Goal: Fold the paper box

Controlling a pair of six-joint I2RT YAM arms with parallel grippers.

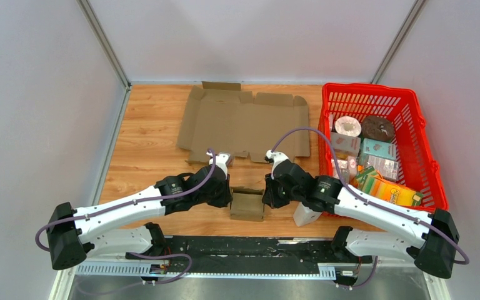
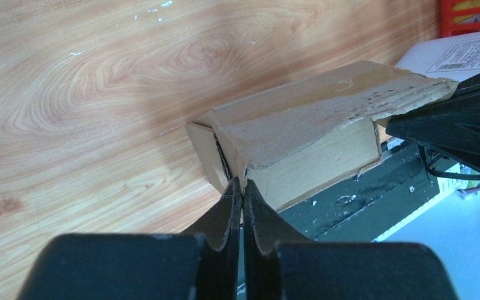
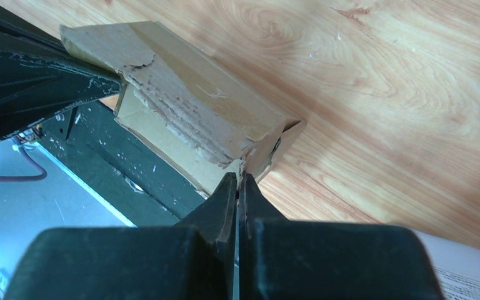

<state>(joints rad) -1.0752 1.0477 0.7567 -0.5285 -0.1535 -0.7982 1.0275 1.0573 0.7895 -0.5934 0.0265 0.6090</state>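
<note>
Box (image 1: 247,205) sits at the middle of the worktop's (image 1: 144,156) near edge, partly folded, its top layer torn. Grey walls (image 1: 37,94) close the wooden worktop on the left, far and right sides. A flat cardboard sheet (image 1: 244,122) lies along the far edge, well apart from the box, with bare wood between them and along the left edge. A red basket (image 1: 426,150) of groceries takes up the right edge. A white packet (image 1: 304,215) stands just right of the box, under the right arm. The left gripper (image 2: 242,187) pinches the box's left corner, fingers pressed onto the cardboard; the right gripper (image 3: 240,177) pinches its right corner likewise
</note>
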